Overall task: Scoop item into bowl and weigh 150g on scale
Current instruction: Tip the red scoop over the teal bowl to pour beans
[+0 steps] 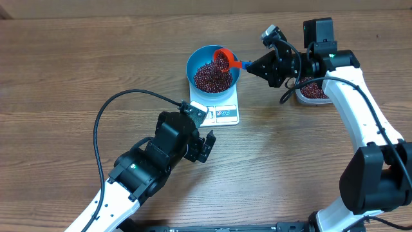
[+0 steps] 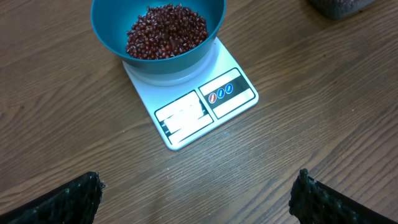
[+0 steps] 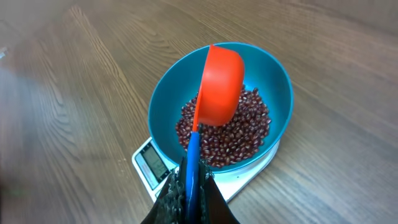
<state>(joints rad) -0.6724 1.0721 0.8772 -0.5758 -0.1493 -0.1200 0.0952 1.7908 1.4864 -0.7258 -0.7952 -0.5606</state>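
Closest in, the left fingers (image 2: 68,200) are spread wide with nothing between them, hovering over the bare wooden bench (image 1: 77,64) just in front of the scale (image 2: 205,106). The white scale lies flat with its display and blue-marked buttons turned toward that arm; the display is washed out and I can't read it. The blue bowl (image 2: 112,31) sits on the scale's far end, covering most of the platform. In its bottom is a heap of dark red beans (image 2: 166,31), well below the rim.

From the other side, the right fingers (image 3: 214,202) are clamped on the blue handle of an orange scoop (image 3: 219,84). The scoop reaches in over the bowl's rim and is tipped on its side above the heap; whether it touches the beans I can't tell. Behind the right arm, off to the right of the scale, stands a clear tub (image 1: 314,90) with more of the same beans, partly hidden by the arm.
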